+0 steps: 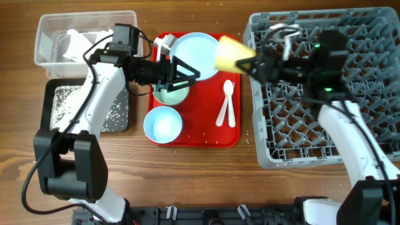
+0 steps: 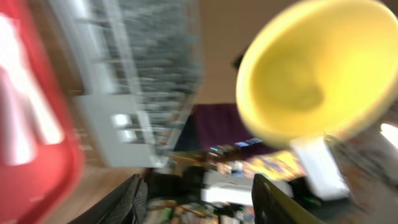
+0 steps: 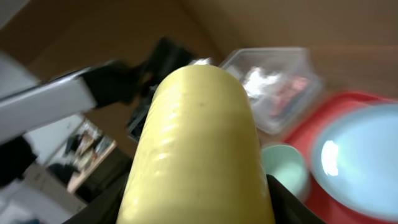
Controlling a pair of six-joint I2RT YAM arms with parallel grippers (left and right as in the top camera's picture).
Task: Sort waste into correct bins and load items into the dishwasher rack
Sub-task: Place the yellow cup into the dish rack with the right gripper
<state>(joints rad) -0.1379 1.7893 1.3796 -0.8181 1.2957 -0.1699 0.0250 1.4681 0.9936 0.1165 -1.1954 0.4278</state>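
Observation:
My right gripper (image 1: 247, 62) is shut on the small yellow cup (image 1: 227, 53) and holds it on its side in the air, between the pale blue plate (image 1: 192, 56) and the left edge of the grey dishwasher rack (image 1: 325, 125). In the right wrist view the cup (image 3: 199, 143) fills the space between the fingers. My left gripper (image 1: 182, 72) is open and empty above the pale green bowl (image 1: 169, 95). In the left wrist view the cup (image 2: 311, 68) faces my open left gripper (image 2: 199, 199). A pale blue bowl (image 1: 163, 124) and a white spoon and fork (image 1: 226, 103) lie on the red tray (image 1: 206, 134).
The clear tub (image 1: 50, 31) at the back left holds white tissue, and a red wrapper shows in it in the right wrist view (image 3: 273, 87). The black tray (image 1: 59, 109) in front of it holds rice grains. Loose grains lie on the wooden table.

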